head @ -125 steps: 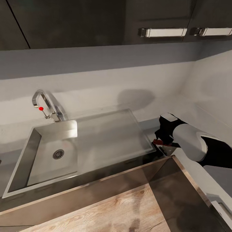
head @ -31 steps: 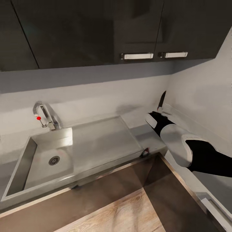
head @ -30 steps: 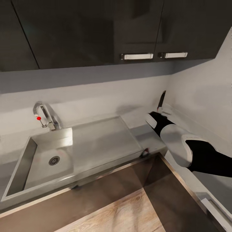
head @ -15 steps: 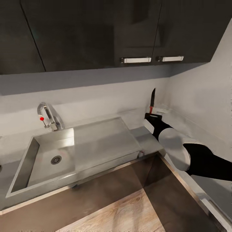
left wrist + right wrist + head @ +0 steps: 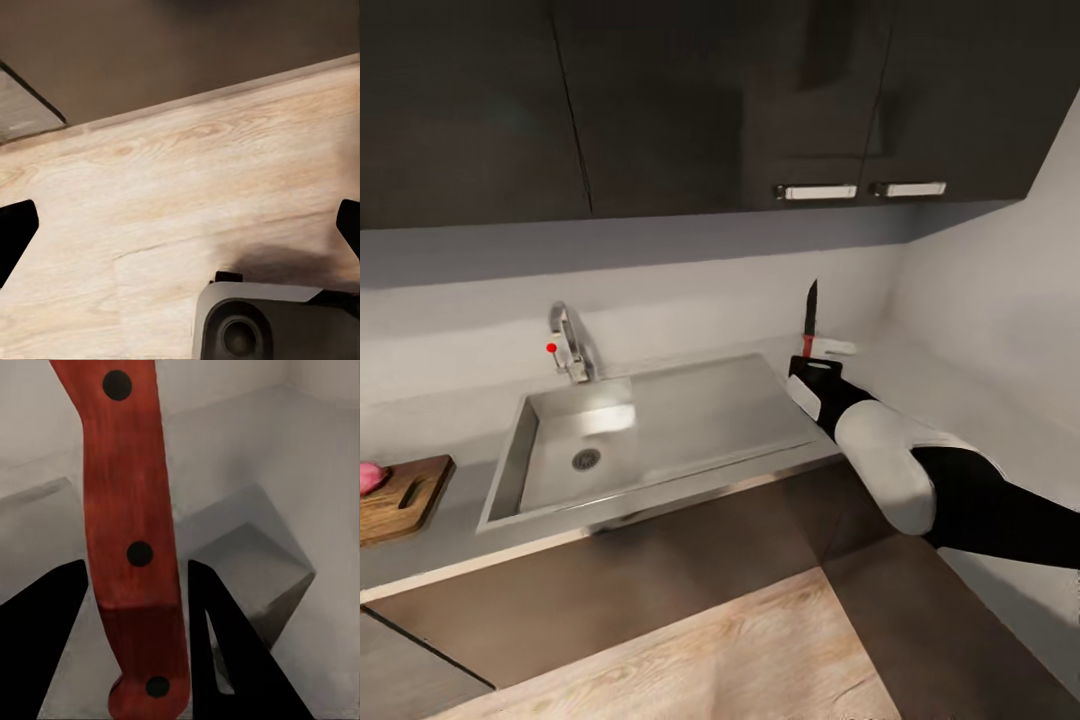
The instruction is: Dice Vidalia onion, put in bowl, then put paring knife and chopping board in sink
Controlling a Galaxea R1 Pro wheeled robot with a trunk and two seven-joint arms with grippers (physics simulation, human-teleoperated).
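Right gripper is clamped on the paring knife by its red handle, blade pointing up, held above the countertop just off the sink's right end. Left gripper's fingers sit wide apart over the floor, holding nothing. Chopping board with something pink on it lies at the countertop's left edge, so carry the knife across tip-up and clear of the tap, lowering only over the board.
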